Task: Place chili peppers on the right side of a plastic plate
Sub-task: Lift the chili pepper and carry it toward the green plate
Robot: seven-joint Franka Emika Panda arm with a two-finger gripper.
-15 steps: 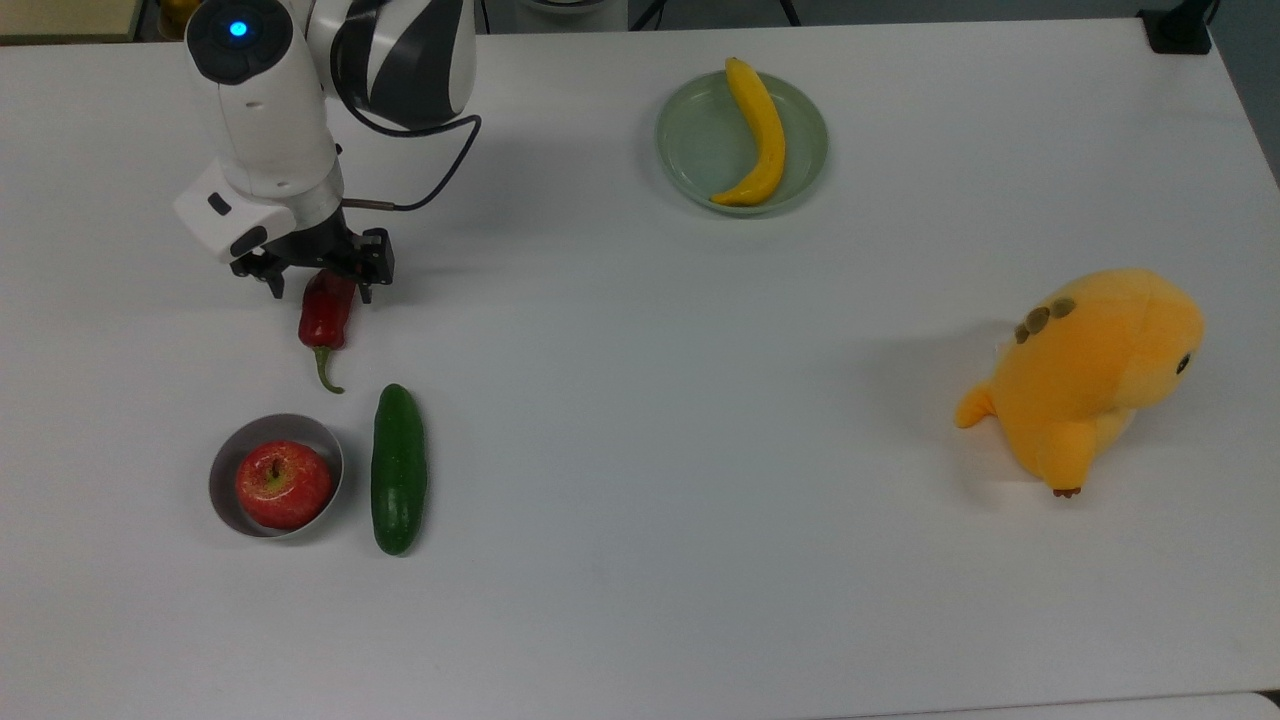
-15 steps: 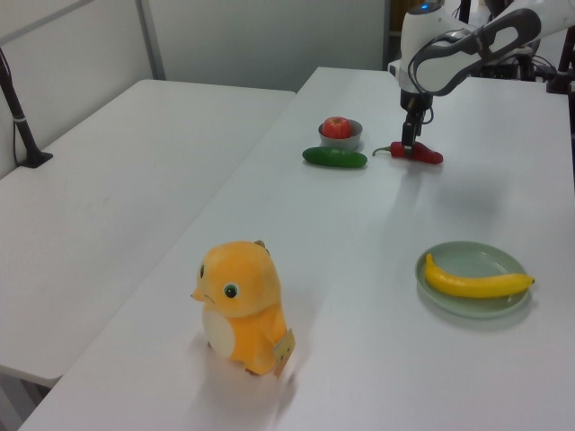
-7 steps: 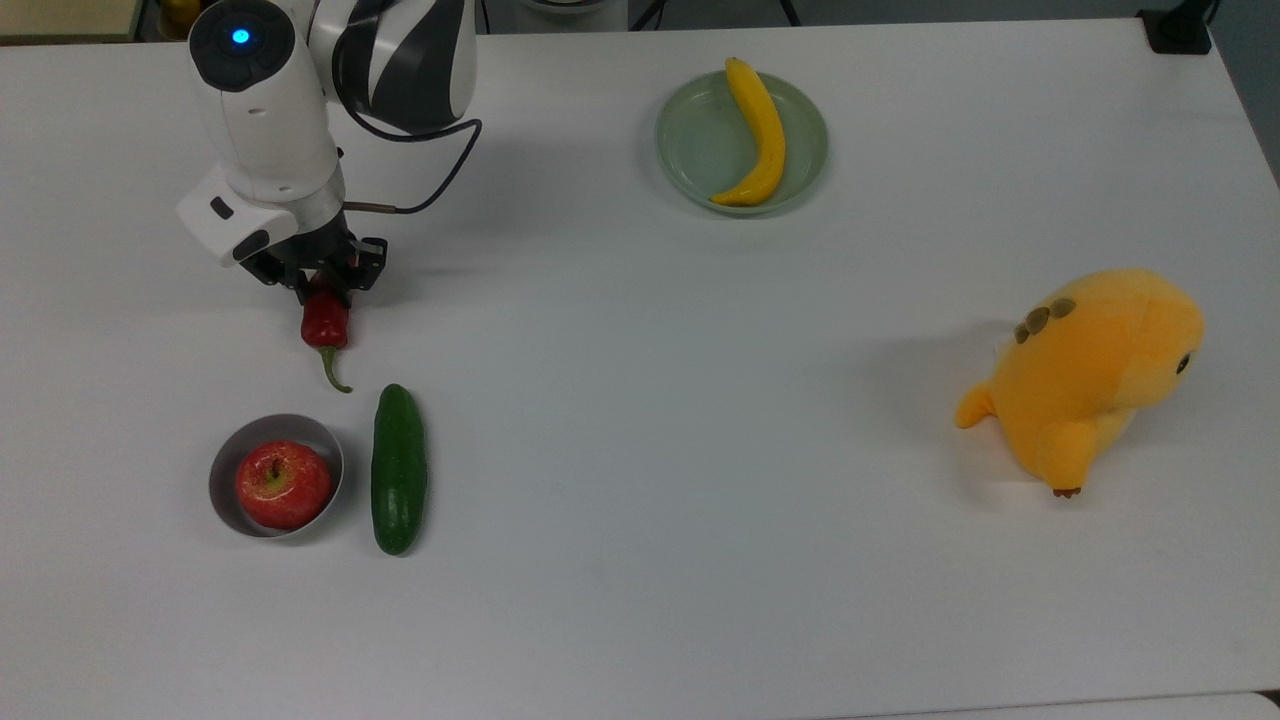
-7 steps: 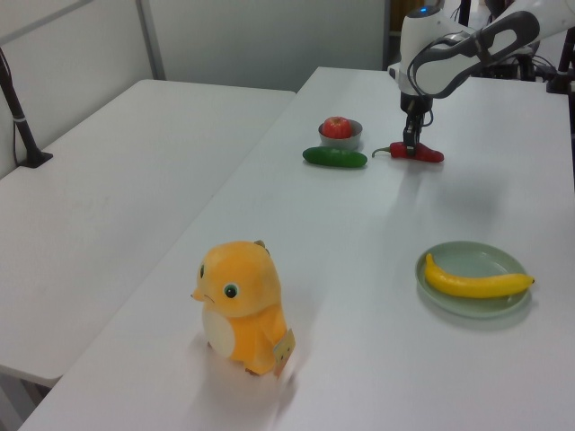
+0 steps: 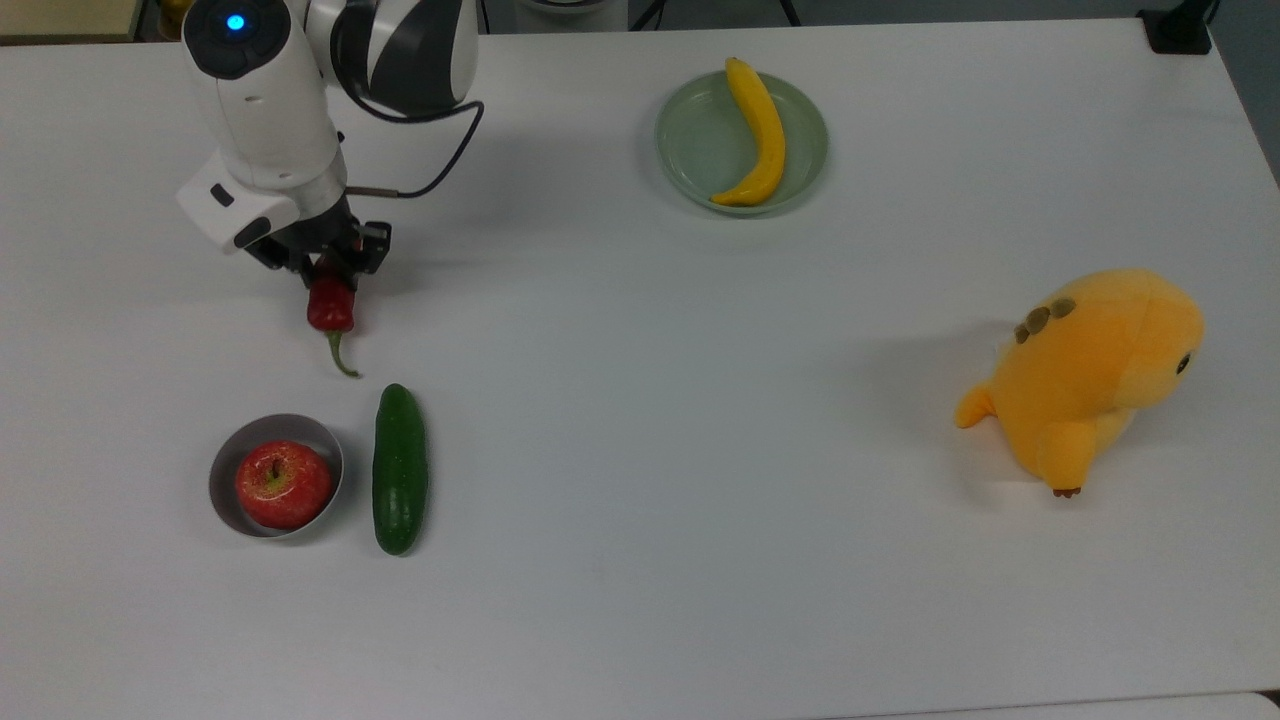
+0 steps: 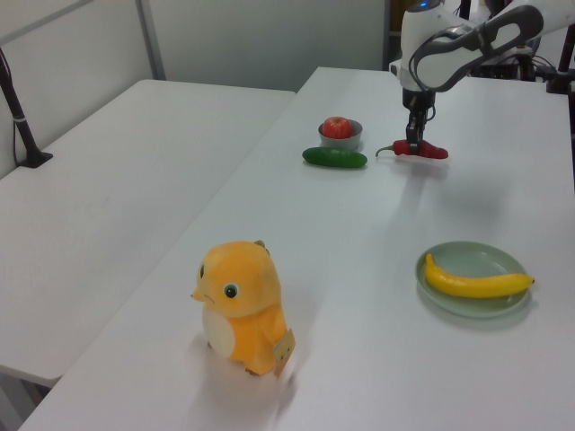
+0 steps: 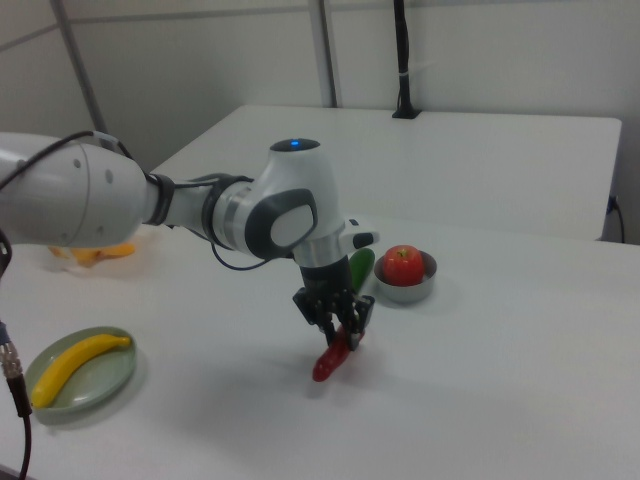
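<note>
One chili pepper [image 5: 330, 305] (in pincer [image 5: 328, 268])

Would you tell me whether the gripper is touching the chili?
Touching: in the right view, the gripper is closed on the chili's upper end.

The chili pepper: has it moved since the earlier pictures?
Yes. The chili pepper has shifted slightly in the gripper, its stem tip now farther from the cucumber in the top view.
</note>
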